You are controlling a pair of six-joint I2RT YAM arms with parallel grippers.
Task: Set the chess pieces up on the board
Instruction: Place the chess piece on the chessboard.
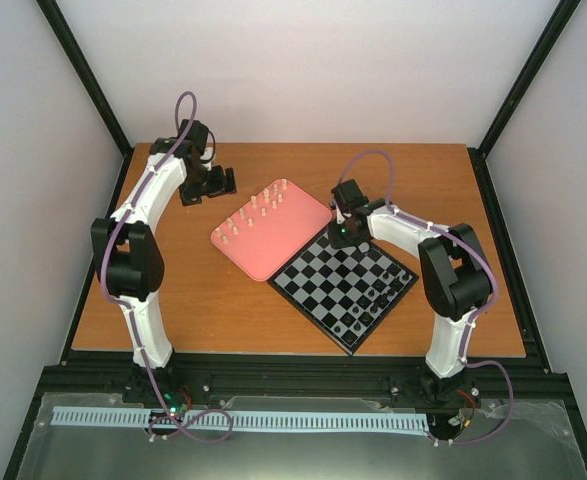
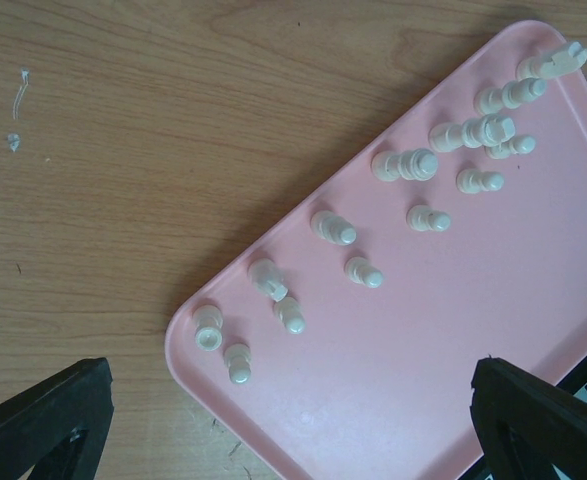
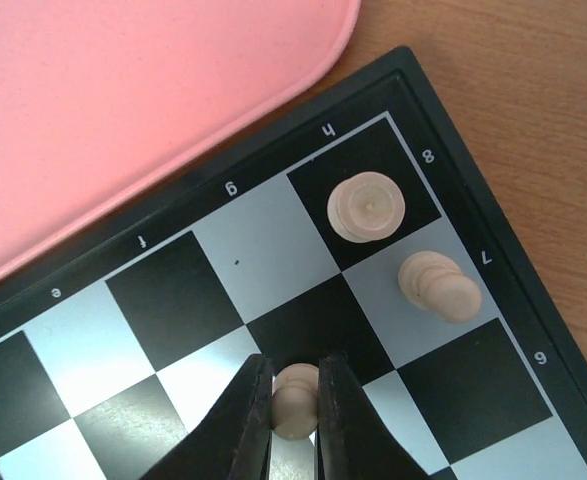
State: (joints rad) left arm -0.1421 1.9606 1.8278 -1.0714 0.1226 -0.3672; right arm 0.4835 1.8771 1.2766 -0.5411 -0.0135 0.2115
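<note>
- Plainly, the right gripper (image 3: 296,375) has its 2 matte black fingers (image 3: 248,430) pinched tight on 1 tiny cream, peg-shaped chess piece (image 3: 295,405). The piece's rounded head shows between the tips.
- That piece sits at the near corner of a black square, 1 file in from the corner of the glossy black-and-light-grey chessboard (image 3: 188,210). I cannot tell whether its base touches the surface.
- White letters on the board's thin black border read e, f, g and h along 1 edge, with 8, 7, 6 and 5 down the other.
- 2 more cream pieces stand just beyond the fingers: a broad, round-topped one (image 3: 368,207) on the black corner square h8, and a ribbed one (image 3: 438,285) on the light square h7.
- Small black pieces (image 1: 385,293) crowd the board's opposite side, nearer the arms.
- The smooth pink tray with rounded corners (image 2: 423,350) lies on the grained wooden table (image 2: 123,150), its edge just beside the board's far border.
- The remaining cream chess pieces (image 2: 363,272) stand on the tray in 2 loose rows, turned and knobbed like little pegs.
- The left gripper (image 2: 291,380) hangs above the bare table beside the tray's corner, jaws spread as wide as they go and holding nothing. The pieces are well clear of both dark fingertips.
</note>
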